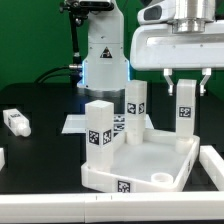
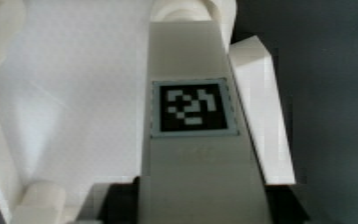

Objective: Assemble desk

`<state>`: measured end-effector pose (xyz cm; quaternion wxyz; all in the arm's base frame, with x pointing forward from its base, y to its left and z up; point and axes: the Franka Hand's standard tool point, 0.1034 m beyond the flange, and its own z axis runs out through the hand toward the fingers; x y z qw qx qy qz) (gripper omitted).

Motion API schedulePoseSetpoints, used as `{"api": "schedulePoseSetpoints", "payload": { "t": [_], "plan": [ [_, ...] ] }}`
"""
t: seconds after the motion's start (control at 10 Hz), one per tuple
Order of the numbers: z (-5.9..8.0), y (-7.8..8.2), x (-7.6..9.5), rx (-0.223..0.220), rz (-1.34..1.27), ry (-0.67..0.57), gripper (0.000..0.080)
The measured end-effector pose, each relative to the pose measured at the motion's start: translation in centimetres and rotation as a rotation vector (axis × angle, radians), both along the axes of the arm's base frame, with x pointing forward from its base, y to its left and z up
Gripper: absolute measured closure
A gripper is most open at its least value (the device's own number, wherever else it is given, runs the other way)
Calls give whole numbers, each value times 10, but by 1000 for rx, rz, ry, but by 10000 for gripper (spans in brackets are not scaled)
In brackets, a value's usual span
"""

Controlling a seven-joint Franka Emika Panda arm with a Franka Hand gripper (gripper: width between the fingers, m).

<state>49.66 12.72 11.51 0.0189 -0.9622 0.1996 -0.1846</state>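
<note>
Upright leg (image 2: 194, 110) stands clamped in gripper (image 1: 186, 92) over desk top (image 1: 150, 160).

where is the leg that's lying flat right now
In the exterior view the lying leg rests on the black table at the view's far left, apart from the desk top and to the left of the marker board.

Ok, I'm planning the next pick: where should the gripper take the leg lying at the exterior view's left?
Probably mid-length on the lying leg, coming from straight above with the jaws across its narrow width. It lies flat on the table, and its long parallel sides suit flat pads.
</note>
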Motion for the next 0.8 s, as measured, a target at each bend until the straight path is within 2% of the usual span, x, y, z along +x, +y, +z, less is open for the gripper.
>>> {"api": "schedulePoseSetpoints", "payload": {
  "t": [0.2,0.4,0.8],
  "plan": [
    [0,24,-2,34,-44,-44,514],
    [0,36,4,42,-53,-88,514],
    [-1,21,10,-2,6,-80,514]
  ]
}}
